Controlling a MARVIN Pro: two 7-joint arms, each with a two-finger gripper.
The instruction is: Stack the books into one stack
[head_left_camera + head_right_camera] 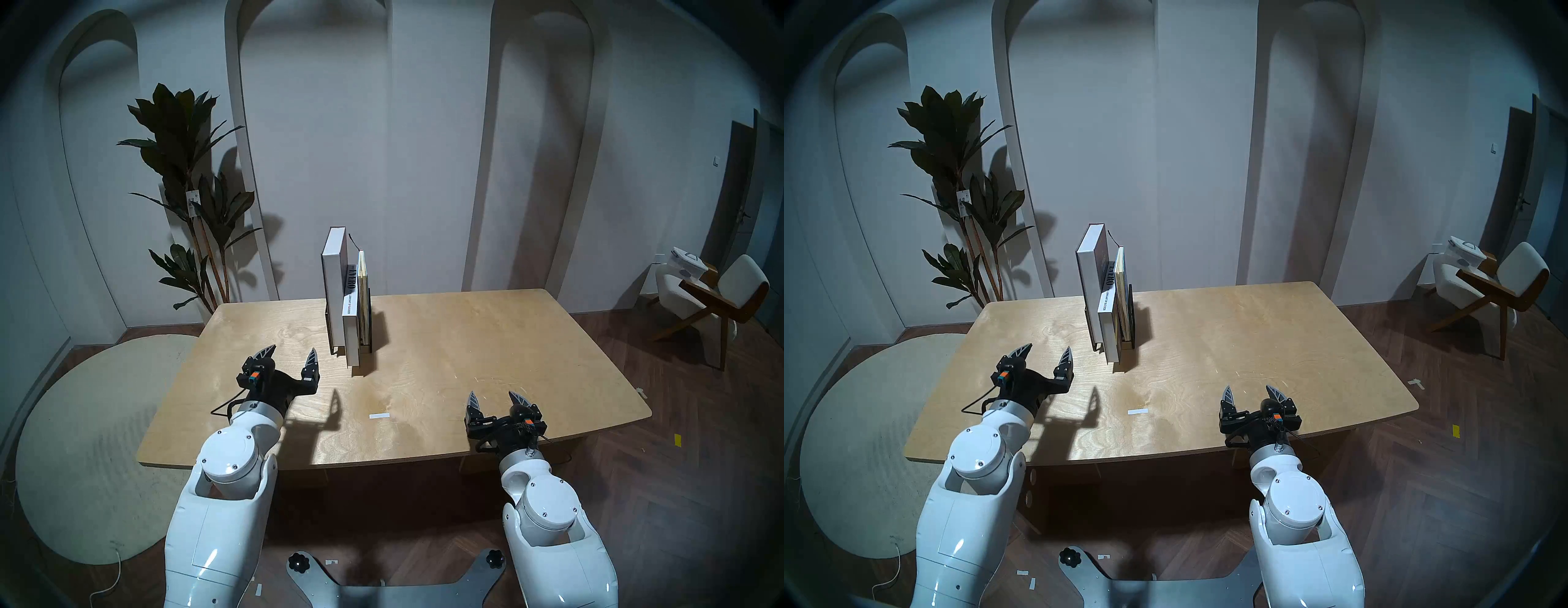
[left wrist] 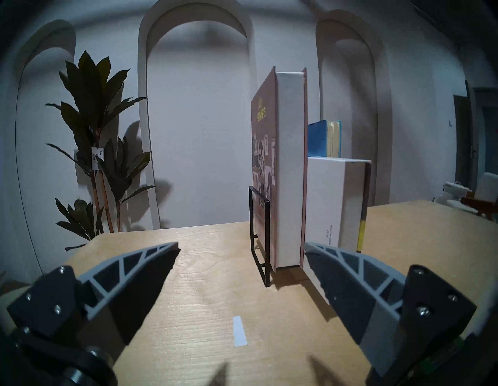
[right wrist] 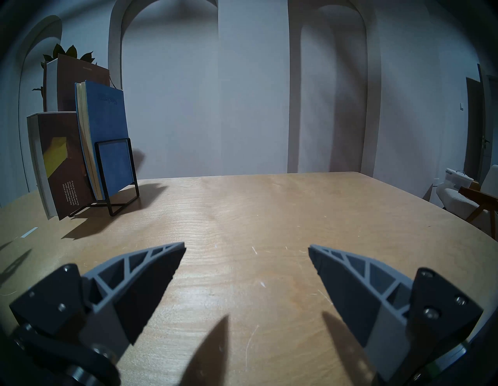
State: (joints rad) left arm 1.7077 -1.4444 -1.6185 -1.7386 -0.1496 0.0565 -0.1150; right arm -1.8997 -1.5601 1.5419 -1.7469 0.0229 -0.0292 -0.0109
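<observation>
Three books stand upright side by side in a black wire rack (image 3: 118,167) at the table's far middle. The tall mauve-brown HOMES book (image 2: 289,167) (image 1: 335,288) is leftmost. The shorter brown EVERO book (image 1: 351,327) (image 3: 59,161) is in the middle and sticks out toward me. The thin blue book (image 3: 107,121) (image 2: 318,138) is rightmost. No book lies on another. My left gripper (image 1: 292,352) (image 2: 241,245) hovers open just short of the rack, to its left. My right gripper (image 1: 493,395) (image 3: 247,245) hovers open near the front right, well away from the books.
The wooden table (image 1: 466,339) carries a white tape strip (image 1: 379,415) between the arms. A tall plant (image 1: 186,170) stands behind the table's left corner. A chair (image 1: 712,305) is at the far right and a round rug (image 1: 85,424) lies on the floor at left.
</observation>
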